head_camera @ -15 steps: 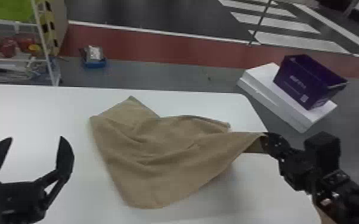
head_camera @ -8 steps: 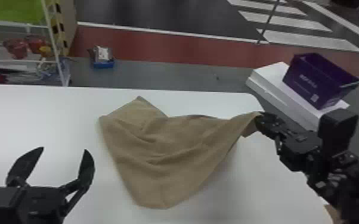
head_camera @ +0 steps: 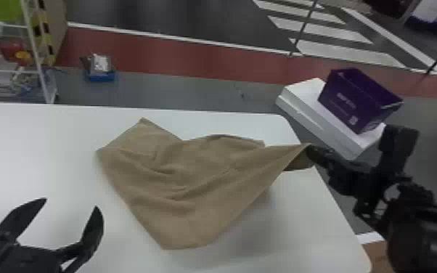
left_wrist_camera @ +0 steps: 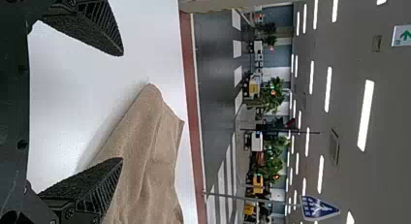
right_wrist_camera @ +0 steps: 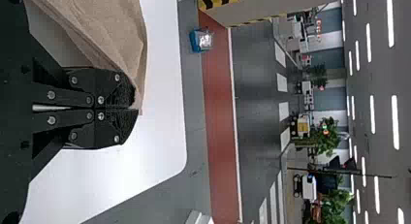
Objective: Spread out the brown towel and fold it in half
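"What's in your right end effector?"

"The brown towel, pinched at one raised corner; the rest lies rumpled mid-desk. My left end effector is spread, near left."

"What could go wrong?"

"Only my tips grip it, so pulling may slip it; unpinned at left, it could drag right, still creased."

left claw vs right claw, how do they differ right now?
- Left claw is open, fingers wide apart; right claw is closed, fingertips together on an edge of the brown towel.
- Left claw is empty, to the left of the towel over the white table; right claw holds its bit of towel up near the table's right edge.
Shared: both black, two-fingered.
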